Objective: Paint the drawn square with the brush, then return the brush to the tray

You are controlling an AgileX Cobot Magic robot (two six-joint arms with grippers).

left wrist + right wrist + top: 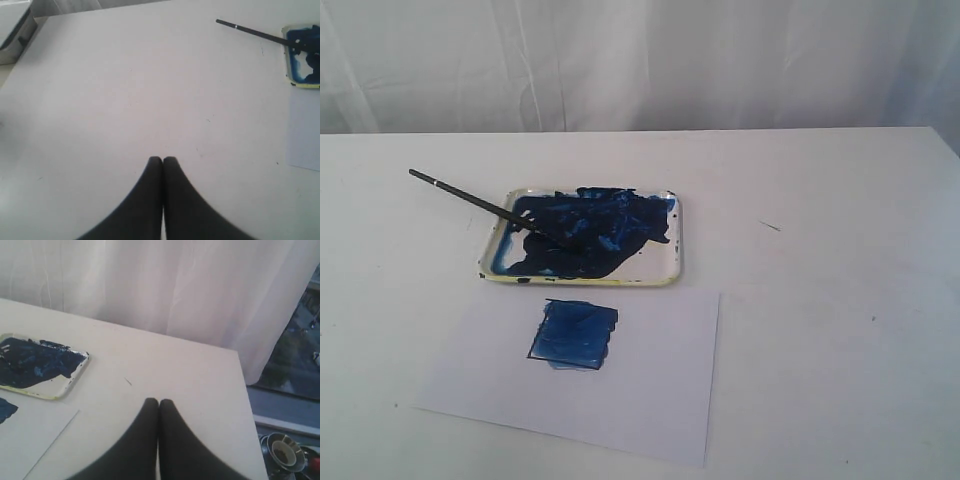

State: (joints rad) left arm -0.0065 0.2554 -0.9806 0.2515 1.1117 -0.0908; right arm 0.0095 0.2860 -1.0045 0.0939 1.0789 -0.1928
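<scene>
The drawn square [574, 335] on the white paper sheet [650, 390] is filled with streaky blue paint. Just behind it stands the tray [665, 272], smeared dark blue. The thin black brush [470, 198] rests with its tip in the tray's paint and its handle sticking out over the left rim; the brush [255, 33] and tray [288, 75] also show in the left wrist view. No gripper appears in the exterior view. My left gripper [162, 160] is shut and empty over bare table. My right gripper [159, 402] is shut and empty, right of the tray [70, 382].
A white curtain [640, 60] hangs behind the table. The table's right edge [245, 405] drops off beside a window, with cups [282, 452] below it. A small dark mark [769, 226] lies on the tabletop right of the tray. A grey box [12, 30] sits at the table's far corner.
</scene>
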